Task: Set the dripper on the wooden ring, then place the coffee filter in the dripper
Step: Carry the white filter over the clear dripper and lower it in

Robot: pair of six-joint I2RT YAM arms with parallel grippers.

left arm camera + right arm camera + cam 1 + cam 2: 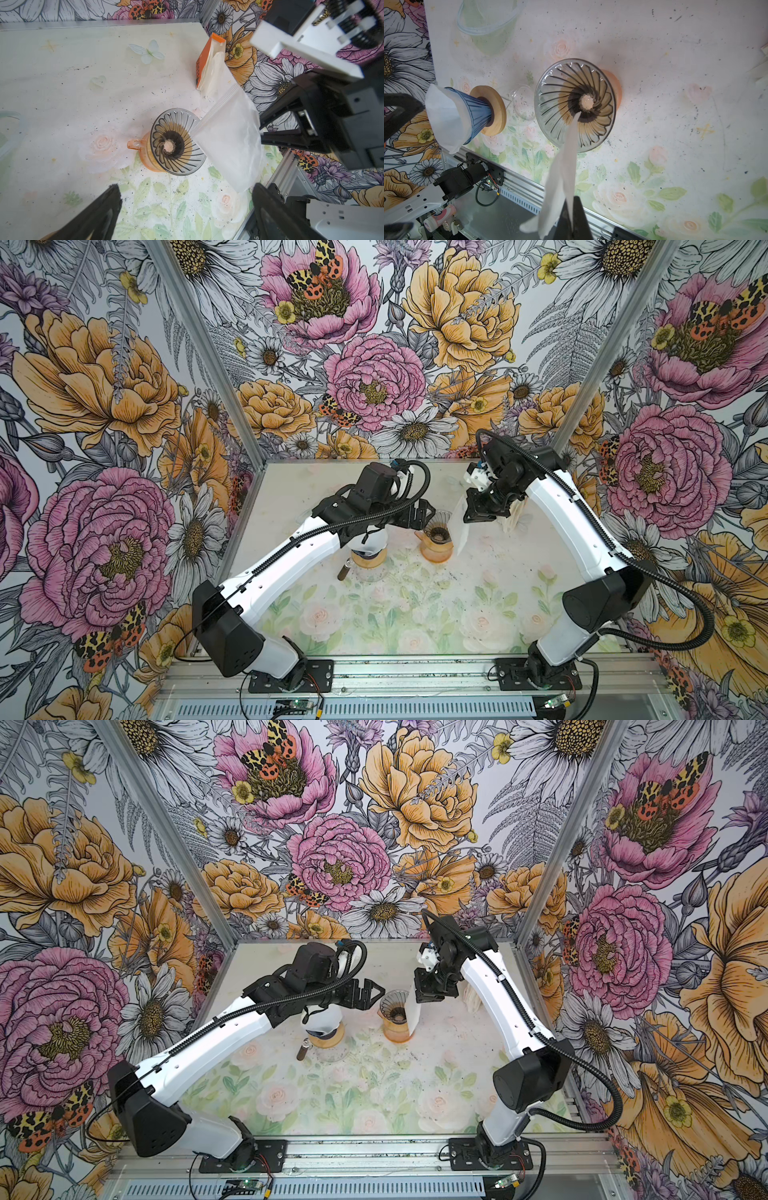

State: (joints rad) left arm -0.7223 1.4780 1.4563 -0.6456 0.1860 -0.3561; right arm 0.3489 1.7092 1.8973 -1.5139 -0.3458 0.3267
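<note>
From above, the left arm [299, 551] hides most of the blue dripper [368, 561] from us. The right gripper [572, 207], cut by its wrist view's edge, covers part of the filter [562, 166].

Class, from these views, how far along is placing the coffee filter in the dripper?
Done: the coffee filter is picked up, pinched in the shut right end effector. In hand: it hangs folded flat by the dripper, not seated. Remaining: seat it inside the empty dripper and release; the left end effector is open nearby.
</note>
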